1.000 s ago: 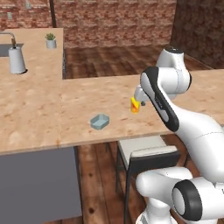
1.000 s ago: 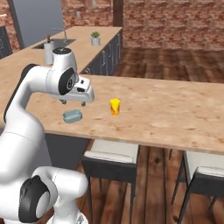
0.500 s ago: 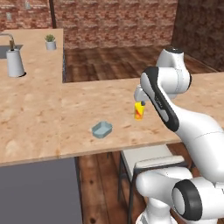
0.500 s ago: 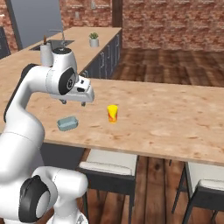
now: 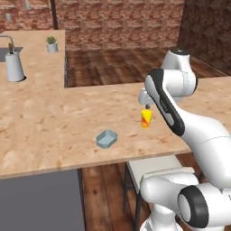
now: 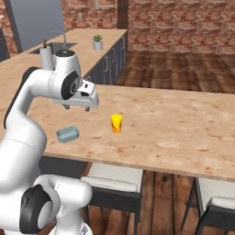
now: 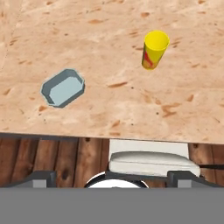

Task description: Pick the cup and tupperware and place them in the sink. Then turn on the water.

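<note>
The yellow cup [image 5: 146,118] with its red-orange band stands upright on the wood-look counter, near the front edge. The pale blue-grey tupperware [image 5: 107,138] lies to its left, apart from it. My gripper [image 5: 146,106] is held high, well short of the cup, open and holding nothing. From the right base view, the gripper [image 6: 77,108] shows above the tupperware [image 6: 68,134], left of the cup [image 6: 116,123]. The hand view looks down on the cup [image 7: 154,50] and the tupperware [image 7: 63,87], with the gripper [image 7: 113,178] wide apart. The dark sink [image 6: 58,46] lies far back on the left counter.
A tall pale roll [image 5: 14,66] stands beside the sink's faucet [image 5: 8,41]. A small potted plant [image 6: 97,42] sits at the counter's far end. A stool [image 7: 148,162] stands under the counter's front edge, and another stool [image 6: 215,204] is to the right.
The whole picture has shifted between frames, so the base has driven and the counter stands nearer. The arm keeps its pose, and the gripper stays open. Cup and tupperware rest in place.
</note>
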